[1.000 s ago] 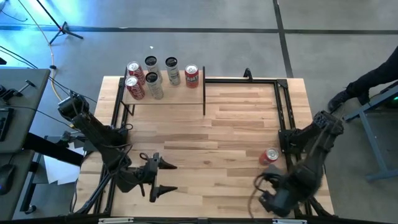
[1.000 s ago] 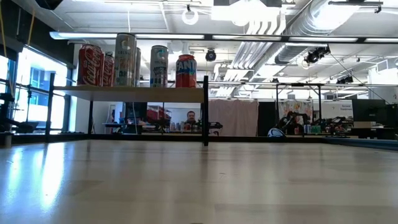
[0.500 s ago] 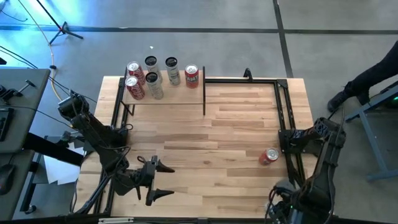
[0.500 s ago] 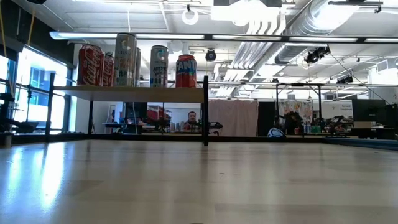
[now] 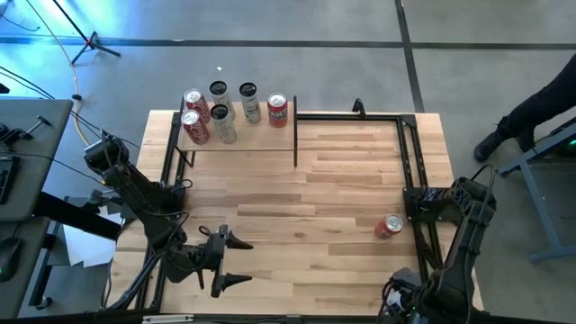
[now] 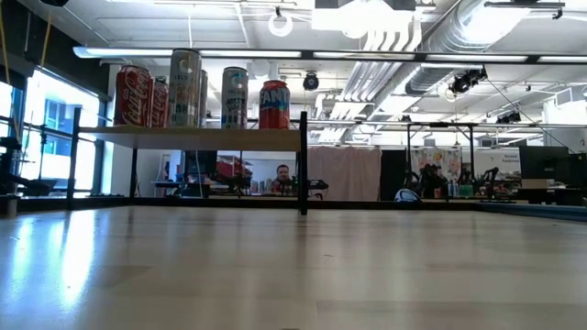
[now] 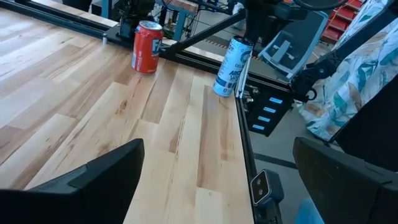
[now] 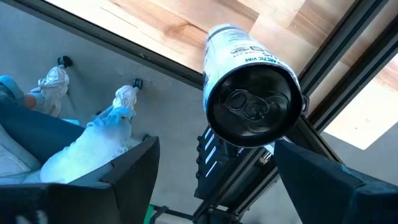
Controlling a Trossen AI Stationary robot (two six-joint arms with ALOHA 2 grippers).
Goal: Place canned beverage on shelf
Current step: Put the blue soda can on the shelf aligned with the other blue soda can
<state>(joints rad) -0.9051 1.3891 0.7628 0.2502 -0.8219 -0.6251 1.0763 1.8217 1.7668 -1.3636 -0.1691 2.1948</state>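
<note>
Plank worktop: shelf at far-left corner, six cans. Red can near right edge. Left end effector wide, empty. Right end effector holds white can.

Robotics lab, exposed ceiling ducts, concrete floor, cluttered workbenches behind

Left arm and right arm: matte black jointed links with rounded housings and dark cabling along the segments. Left gripper: two black, tapered, pointed fingers on a black crossbar.
</note>
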